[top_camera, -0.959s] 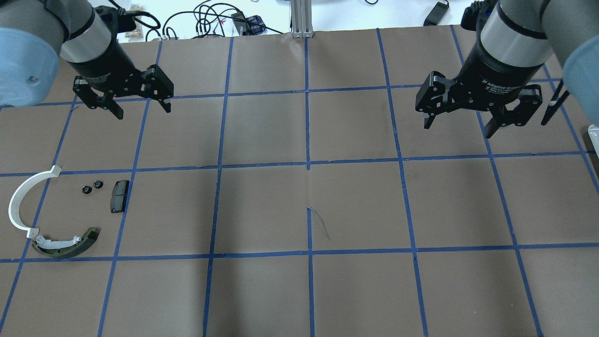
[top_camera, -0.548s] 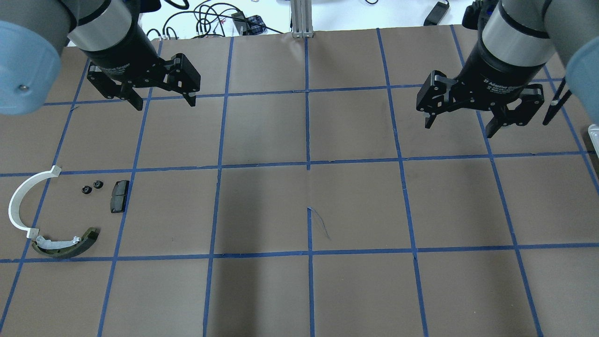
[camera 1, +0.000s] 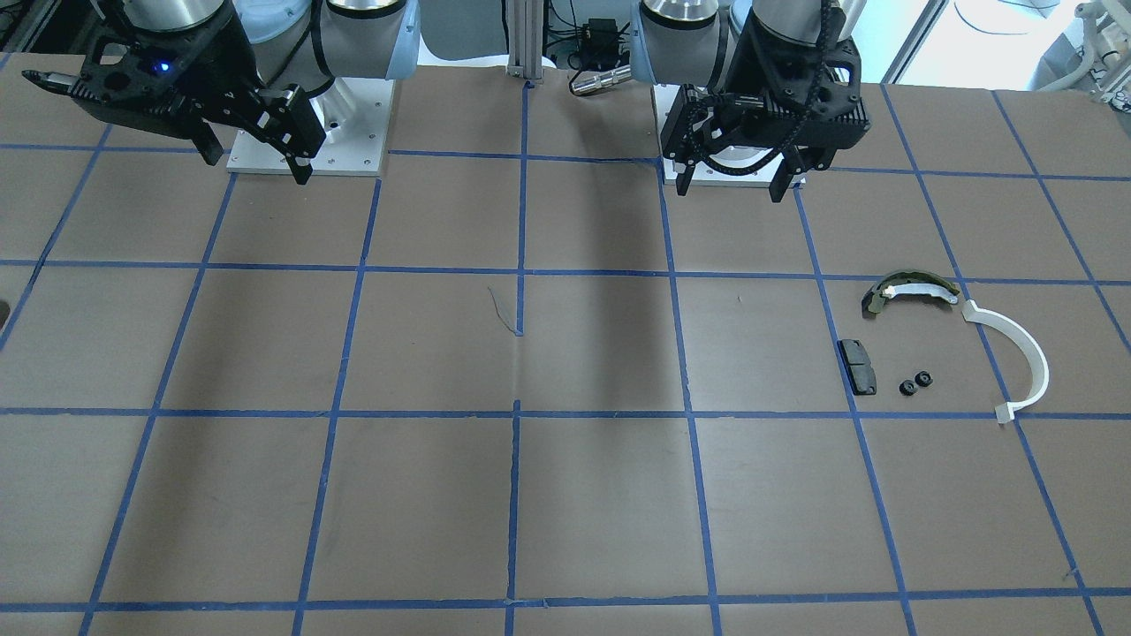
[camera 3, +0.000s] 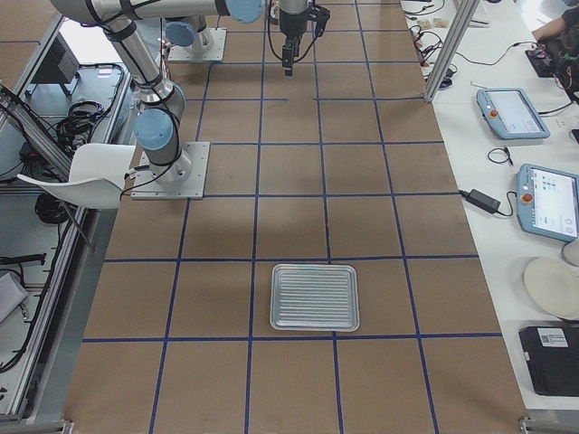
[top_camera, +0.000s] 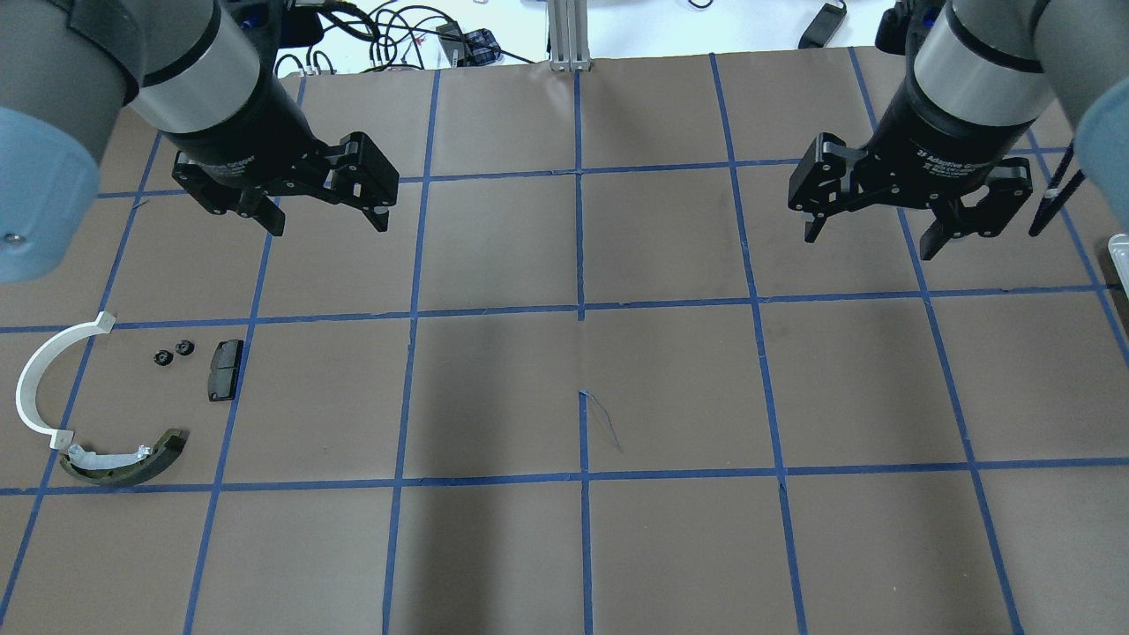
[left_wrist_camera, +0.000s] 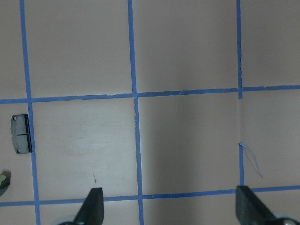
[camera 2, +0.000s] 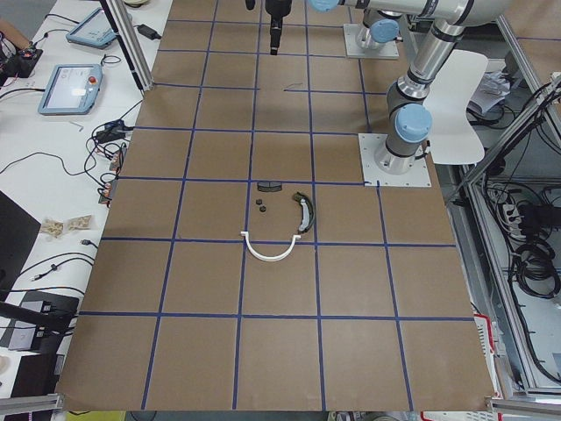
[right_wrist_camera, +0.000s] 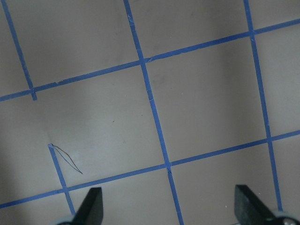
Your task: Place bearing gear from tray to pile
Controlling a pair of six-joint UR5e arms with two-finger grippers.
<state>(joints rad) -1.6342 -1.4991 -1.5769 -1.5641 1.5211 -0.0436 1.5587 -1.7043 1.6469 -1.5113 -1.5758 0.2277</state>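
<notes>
Two bearing gears [top_camera: 184, 347], one arc [top_camera: 21, 390], one olive shoe [top_camera: 141, 467], one pad [top_camera: 225, 369], one tray [camera 3: 315, 297]

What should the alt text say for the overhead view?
Two black grippers, the left gripper and the right gripper, hang open and empty above the far half of a brown table gridded with blue tape. At the left edge lie a white arc, an olive curved shoe, a black pad and two small black round parts.
</notes>
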